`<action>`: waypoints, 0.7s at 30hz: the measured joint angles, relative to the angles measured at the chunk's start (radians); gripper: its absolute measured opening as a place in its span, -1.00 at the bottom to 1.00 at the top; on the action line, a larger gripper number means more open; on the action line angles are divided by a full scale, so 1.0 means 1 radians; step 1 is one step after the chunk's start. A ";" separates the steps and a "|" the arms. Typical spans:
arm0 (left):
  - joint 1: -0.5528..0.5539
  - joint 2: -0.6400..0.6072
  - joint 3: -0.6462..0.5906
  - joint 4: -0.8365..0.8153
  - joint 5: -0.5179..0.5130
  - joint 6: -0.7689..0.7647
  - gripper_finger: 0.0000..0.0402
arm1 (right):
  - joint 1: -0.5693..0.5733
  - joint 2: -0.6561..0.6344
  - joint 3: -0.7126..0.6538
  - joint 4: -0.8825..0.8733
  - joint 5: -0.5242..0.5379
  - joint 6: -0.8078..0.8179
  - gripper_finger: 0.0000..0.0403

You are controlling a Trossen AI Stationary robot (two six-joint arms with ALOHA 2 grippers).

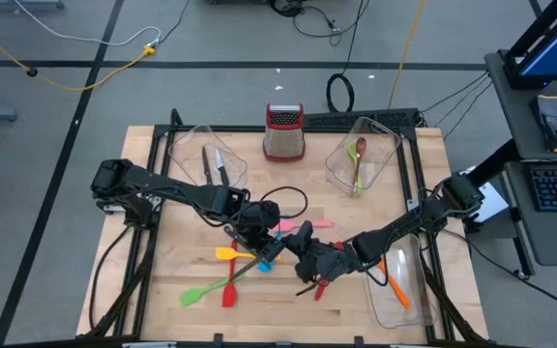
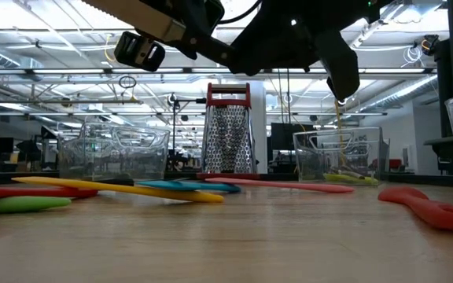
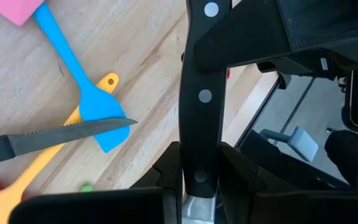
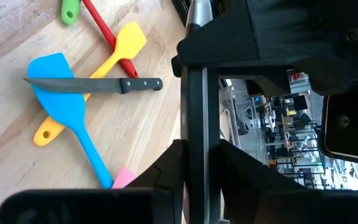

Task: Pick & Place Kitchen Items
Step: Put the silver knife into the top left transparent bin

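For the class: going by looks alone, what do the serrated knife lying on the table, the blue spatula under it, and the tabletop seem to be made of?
Serrated knife: grey metal blade, probably steel; glossy black handle with pale rivets, likely plastic. Blue spatula: one even matte colour with soft rounded edges, probably silicone or plastic. Tabletop: pale wood, with visible grain and joined strips.

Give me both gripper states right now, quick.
Left gripper: shut on the black-handled knife, held above the table.
Right gripper: shut on that same knife, mid-handover.

spatulas (image 1: 235,266) crowd table centre, grater (image 1: 284,132) at back, front edge open
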 joint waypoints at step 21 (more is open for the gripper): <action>0.000 0.001 0.000 -0.014 -0.009 0.068 -0.57 | 0.001 -0.002 0.002 -0.027 -0.048 0.049 -0.68</action>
